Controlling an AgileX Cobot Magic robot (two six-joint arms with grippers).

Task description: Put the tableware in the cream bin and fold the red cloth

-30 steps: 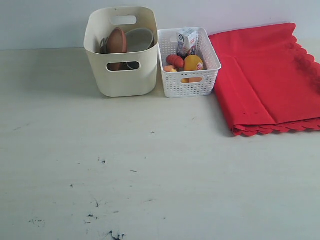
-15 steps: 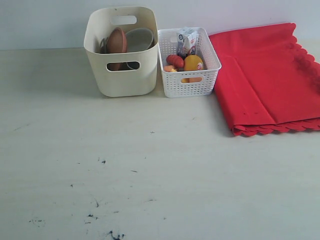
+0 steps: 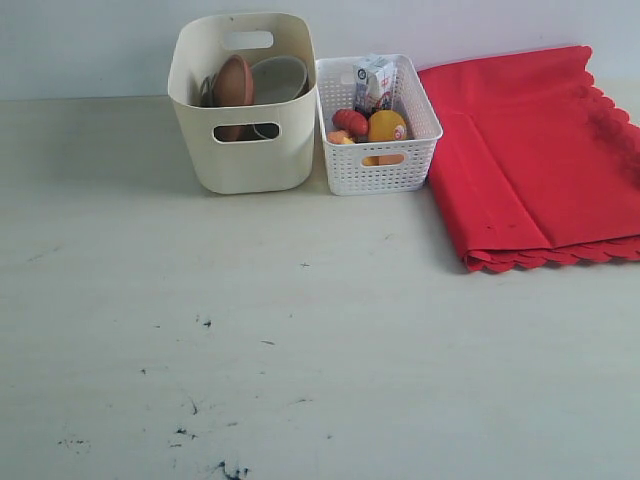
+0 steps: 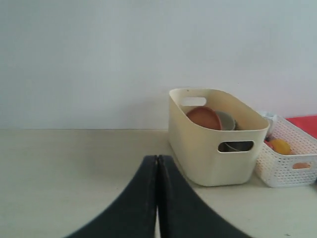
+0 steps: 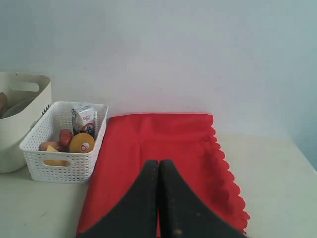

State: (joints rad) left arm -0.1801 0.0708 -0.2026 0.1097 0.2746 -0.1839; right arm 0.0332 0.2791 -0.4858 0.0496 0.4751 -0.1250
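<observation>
Left fingers (image 4: 141, 198) pressed flat together, nothing between them, low above the counter (image 4: 74, 163) and pointing toward the bin (image 4: 208, 148). Right fingers (image 5: 143, 198) likewise closed and empty, pointing toward the cloth (image 5: 148, 144). Tableware inside the bin at the back of the counter: plate (image 3: 233, 82) standing on edge, bowl (image 3: 280, 78) tipped beside it on the basket side, something dark behind the plate, too hidden to name. Cloth folded and flat at back right in the exterior view, scalloped edge along its near and right sides, a fold line running front to back, its left edge just beside the basket (image 3: 380, 170). Basket close against the bin, shorter than it, holding an upright carton (image 3: 374, 80) and toy food (image 3: 386, 126). Dark scuffs on the counter toward the front. Pale wall (image 3: 100, 50) behind everything.
</observation>
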